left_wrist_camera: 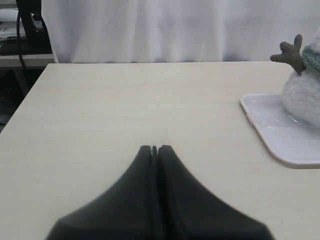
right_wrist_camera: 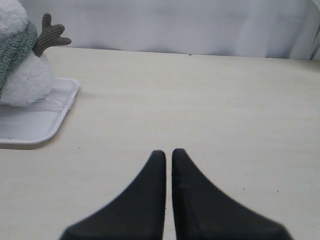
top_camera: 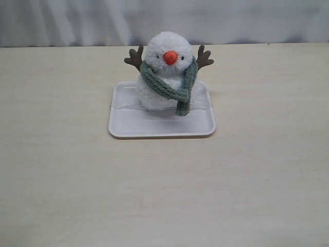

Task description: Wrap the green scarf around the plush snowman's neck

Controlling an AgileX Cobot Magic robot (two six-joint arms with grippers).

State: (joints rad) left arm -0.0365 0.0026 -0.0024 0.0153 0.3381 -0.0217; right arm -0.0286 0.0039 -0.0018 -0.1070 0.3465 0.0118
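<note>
The left gripper [left_wrist_camera: 154, 148] hangs over the bare table [top_camera: 61, 170], its jaws pressed together on nothing, clear of the tray [top_camera: 154, 127]. In the middle, the snowman [top_camera: 163, 43] stands upright at the back of that white tray, the green scarf [top_camera: 163, 88] looped round its neck, one end hanging down its front. The right gripper [right_wrist_camera: 168, 152] is likewise closed and empty, off beside the tray
</note>
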